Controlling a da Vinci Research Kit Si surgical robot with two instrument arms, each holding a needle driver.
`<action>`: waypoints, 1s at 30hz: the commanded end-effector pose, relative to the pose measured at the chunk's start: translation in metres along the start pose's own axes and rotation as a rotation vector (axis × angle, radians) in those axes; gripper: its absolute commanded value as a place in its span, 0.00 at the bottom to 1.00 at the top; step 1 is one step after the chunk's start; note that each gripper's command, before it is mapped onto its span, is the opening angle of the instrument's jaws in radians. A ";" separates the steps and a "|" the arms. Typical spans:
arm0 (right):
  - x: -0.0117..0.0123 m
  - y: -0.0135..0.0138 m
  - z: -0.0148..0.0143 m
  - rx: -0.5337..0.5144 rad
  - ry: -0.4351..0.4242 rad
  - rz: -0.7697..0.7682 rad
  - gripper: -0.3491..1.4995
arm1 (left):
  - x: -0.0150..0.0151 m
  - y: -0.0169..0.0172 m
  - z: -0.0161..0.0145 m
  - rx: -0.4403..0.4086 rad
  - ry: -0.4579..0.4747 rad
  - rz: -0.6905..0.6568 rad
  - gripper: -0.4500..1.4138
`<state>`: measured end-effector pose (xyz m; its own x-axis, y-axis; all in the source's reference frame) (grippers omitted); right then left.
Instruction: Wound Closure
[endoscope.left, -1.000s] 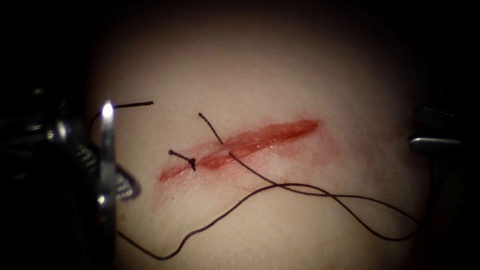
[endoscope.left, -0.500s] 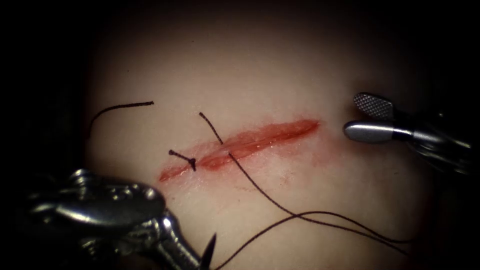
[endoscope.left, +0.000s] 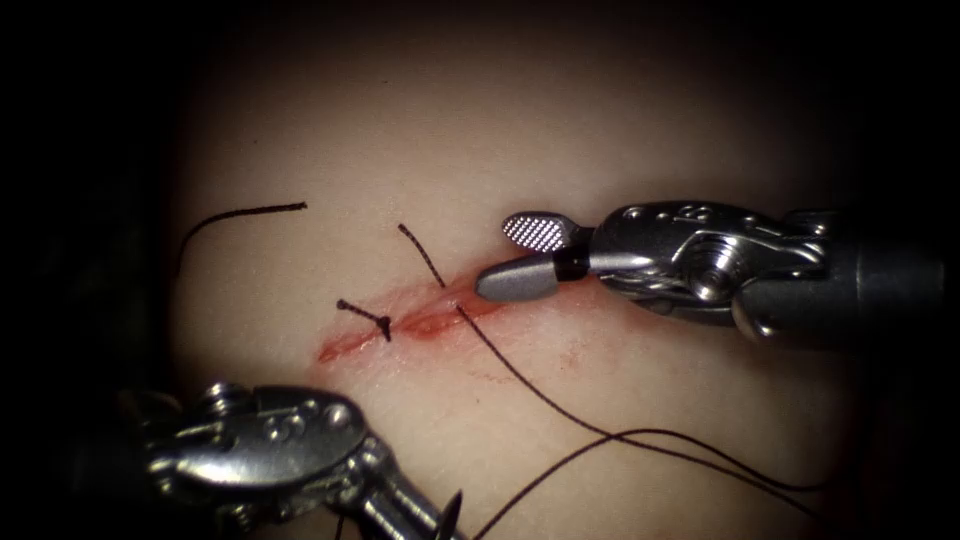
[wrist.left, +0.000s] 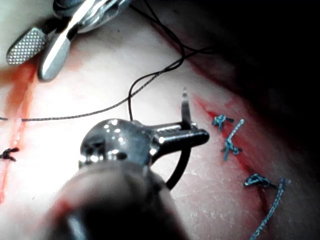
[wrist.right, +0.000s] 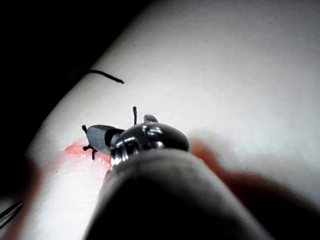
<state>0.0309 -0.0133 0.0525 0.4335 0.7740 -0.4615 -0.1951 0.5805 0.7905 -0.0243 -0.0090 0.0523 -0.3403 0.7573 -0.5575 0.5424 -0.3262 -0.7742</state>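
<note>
Right hand (endoscope.left: 525, 255) — jaws spread, holding nothing — lies over the cut (endoscope.left: 400, 325) from the right, its lower jaw tip just beside the point where the thread (endoscope.left: 530, 385) leaves the tissue (endoscope.left: 480, 130). One second ago it sat at the right edge of the endoscope view; it has since advanced to the middle of the cut.

Left hand (wrist.left: 192, 135) — jaws pressed together on the curved needle (wrist.left: 185, 107), gripped partway along the curve. The point stands up above the jaws and the rest of the arc hangs below them. The needle is clear of the tissue, below the cut near the bottom edge of the endoscope view.

Thread: one strand crosses the cut near its middle, a short tail rising above it, the long run trailing down and right into slack loops. A finished knot (endoscope.left: 383, 323) sits on the left part of the cut. A loose cut end of thread (endoscope.left: 240, 213) lies well up and left.

Hazards, as judged from this position:
- The spread jaws could snag or fray the strand beside them, or pull the short tail through.
- The lower jaw tip could press into the wound edge.
- The slack loops could catch on the needle or on either hand.
</note>
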 end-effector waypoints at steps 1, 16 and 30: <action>0.0009 0.0009 0.0019 0.000 -0.011 -0.005 0.53 | -0.0003 -0.0004 0.0004 -0.005 -0.005 -0.005 0.00; 0.0001 0.0045 0.0057 -0.057 -0.190 0.032 0.54 | -0.0001 -0.0002 0.0004 -0.031 -0.027 -0.010 0.00; 0.0001 0.0056 0.0075 -0.029 -0.222 0.045 0.00 | -0.0001 -0.0001 0.0004 -0.030 -0.026 -0.011 0.00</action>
<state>0.0355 -0.0121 0.0598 0.6076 0.7263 -0.3213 -0.2426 0.5550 0.7957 -0.0242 -0.0090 0.0517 -0.3658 0.7458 -0.5568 0.5604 -0.3011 -0.7715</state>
